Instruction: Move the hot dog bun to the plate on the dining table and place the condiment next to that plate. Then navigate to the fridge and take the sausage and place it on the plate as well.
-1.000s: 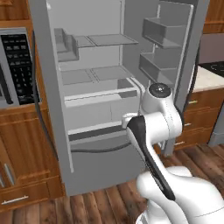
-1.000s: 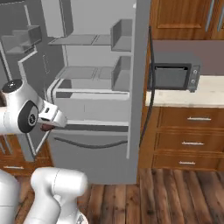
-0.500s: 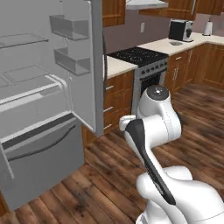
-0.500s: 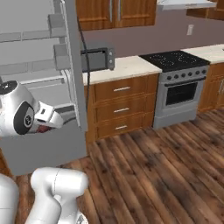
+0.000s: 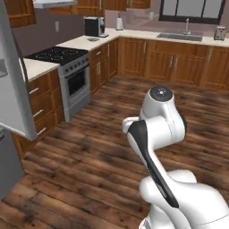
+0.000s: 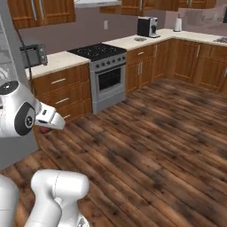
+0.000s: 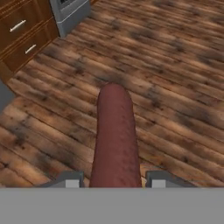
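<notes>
Sausage carried in the pincer above the kitchen's wooden floor.

The wooden floor point(image 5: 103, 147) spread across the middle and lower part of both base views. The grey fridge door point(image 5: 11, 85) stood along the left edge of the left base view, and the stove point(image 6: 104, 73) sat upper centre in the right base view, with a microwave point(image 6: 33, 54) at that view's upper left. The left base view alone carried the sink point(image 5: 185, 36) under a window at upper right, while the coffee maker point(image 6: 147, 26) showed in both. The hand view gave what neither base view made plain: the sausage point(image 7: 114, 140) ran up from the bottom centre, clamped between the tips of the pincer point(image 7: 114, 180), over the floor planks.
</notes>
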Controlling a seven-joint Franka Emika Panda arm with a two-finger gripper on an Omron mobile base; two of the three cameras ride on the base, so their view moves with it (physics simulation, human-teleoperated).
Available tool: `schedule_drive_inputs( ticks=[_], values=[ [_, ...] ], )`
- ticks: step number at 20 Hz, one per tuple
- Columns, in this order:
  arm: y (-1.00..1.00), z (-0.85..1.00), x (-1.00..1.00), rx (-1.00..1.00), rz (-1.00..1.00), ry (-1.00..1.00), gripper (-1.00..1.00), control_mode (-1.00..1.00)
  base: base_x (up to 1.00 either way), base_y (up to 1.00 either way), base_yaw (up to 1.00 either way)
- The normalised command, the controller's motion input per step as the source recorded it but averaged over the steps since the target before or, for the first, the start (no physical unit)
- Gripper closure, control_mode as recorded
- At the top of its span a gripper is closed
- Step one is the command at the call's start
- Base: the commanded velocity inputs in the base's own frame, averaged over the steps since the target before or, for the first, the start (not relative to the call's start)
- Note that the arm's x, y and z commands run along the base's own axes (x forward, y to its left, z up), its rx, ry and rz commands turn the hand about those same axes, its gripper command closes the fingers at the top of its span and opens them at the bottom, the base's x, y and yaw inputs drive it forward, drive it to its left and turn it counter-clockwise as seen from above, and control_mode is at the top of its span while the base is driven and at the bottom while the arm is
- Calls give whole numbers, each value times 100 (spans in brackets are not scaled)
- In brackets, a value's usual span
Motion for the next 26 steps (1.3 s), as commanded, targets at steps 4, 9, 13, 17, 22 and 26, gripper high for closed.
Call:
schedule_drive_inputs(
  ticks=[4, 9, 13, 17, 22, 26],
  values=[
    [0, 0, 0, 0, 0, 0, 100, 100, -100, -41, -56],
    [0, 0, 0, 0, 0, 0, 100, 100, -97, -64, -49],
    [0, 0, 0, 0, 0, 0, 100, 100, -64, -100, -34],
    [0, 0, 0, 0, 0, 0, 100, 100, -13, -100, -25],
    [0, 0, 0, 0, 0, 0, 100, 100, 0, -100, -22],
    [0, 0, 0, 0, 0, 0, 100, 100, 4, -100, -18]
  ],
)
